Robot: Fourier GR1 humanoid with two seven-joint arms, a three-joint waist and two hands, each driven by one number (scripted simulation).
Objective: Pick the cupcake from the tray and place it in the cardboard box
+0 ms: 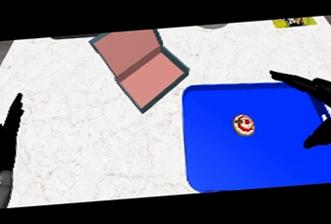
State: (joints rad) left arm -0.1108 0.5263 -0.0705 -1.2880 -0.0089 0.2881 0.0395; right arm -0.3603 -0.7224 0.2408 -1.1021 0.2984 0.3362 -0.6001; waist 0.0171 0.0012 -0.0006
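While the right hand [327, 108] hangs over the right edge of the blue tray [224, 168] with fingers straight and thumb spread wide, holding nothing, the cupcake [244, 124] sits near the tray's middle, to the hand's left and apart from it. Its swirled top faces up, slightly taller than wide. Up and left, the cardboard box [141, 66] lies open and tilted on the white marbled counter [83, 140]. At the left edge rests the left hand [4, 141], fingers straight.

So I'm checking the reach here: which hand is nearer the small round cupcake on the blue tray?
Right. The right hand hovers open over the blue tray's right edge, beside the cupcake; the left hand rests far across the counter.
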